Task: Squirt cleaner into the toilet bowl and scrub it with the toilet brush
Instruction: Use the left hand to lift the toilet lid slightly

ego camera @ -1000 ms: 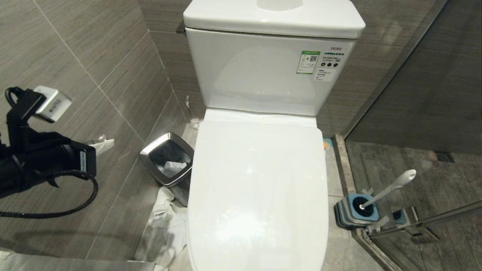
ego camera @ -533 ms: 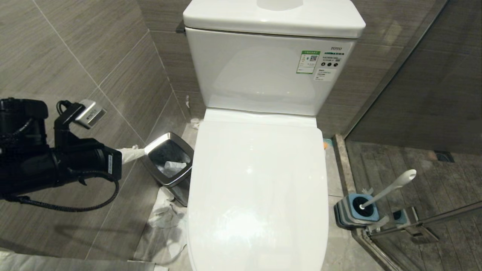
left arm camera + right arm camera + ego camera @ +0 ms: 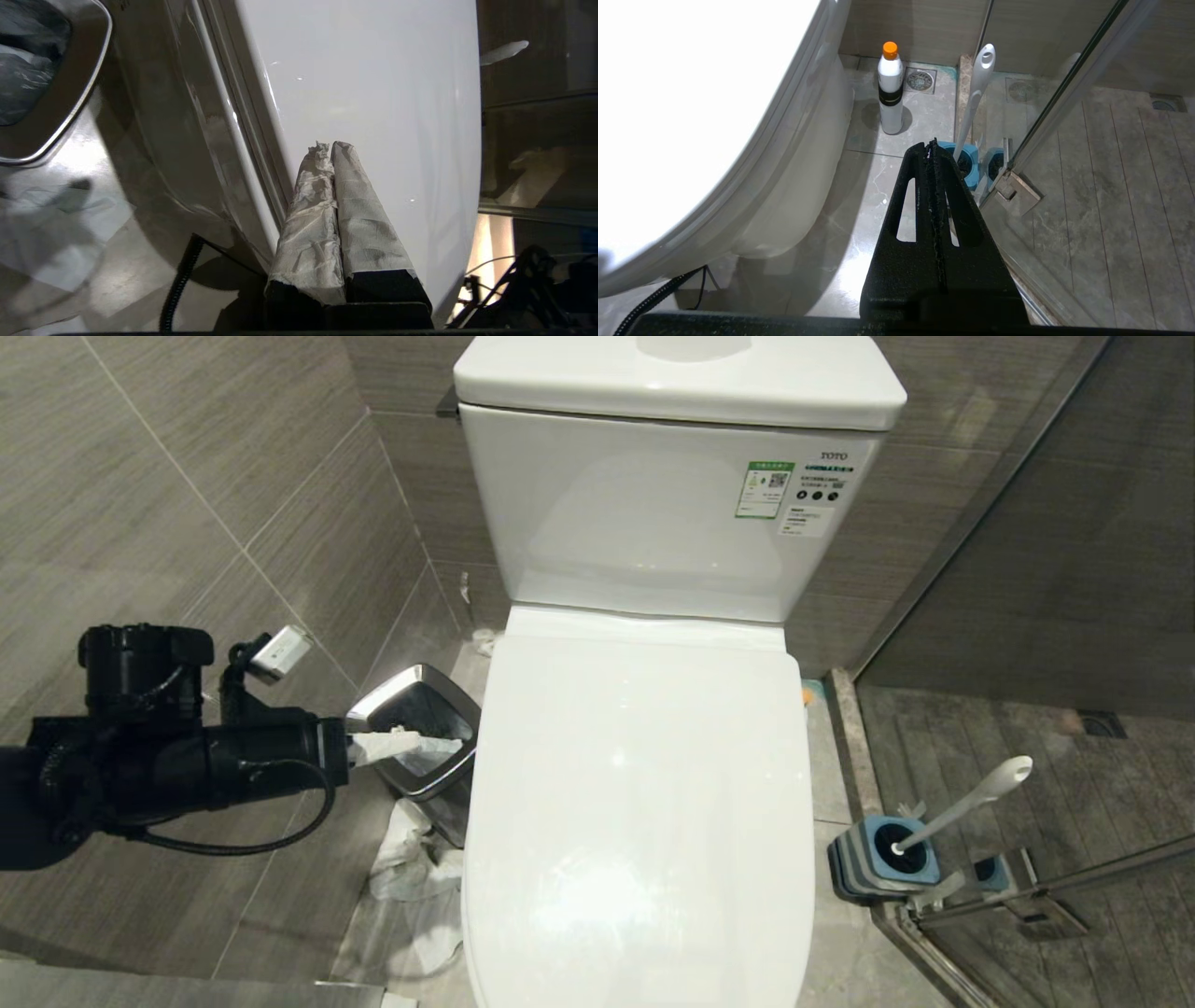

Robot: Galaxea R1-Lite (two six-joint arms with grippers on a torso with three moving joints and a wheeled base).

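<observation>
One toilet bowl (image 3: 639, 803), lid down, just beyond left gripper (image 3: 331, 147), fingers pressed together. One toilet brush (image 3: 973, 100) and one bottle (image 3: 890, 88) beyond right gripper (image 3: 932, 144), likewise closed, empty.

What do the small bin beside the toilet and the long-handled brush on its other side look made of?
Small chrome-rimmed bin: probably polished metal, its rim mirror-bright with reflections. Long white toilet brush: handle looks like smooth moulded plastic with an even, soft sheen.
</observation>
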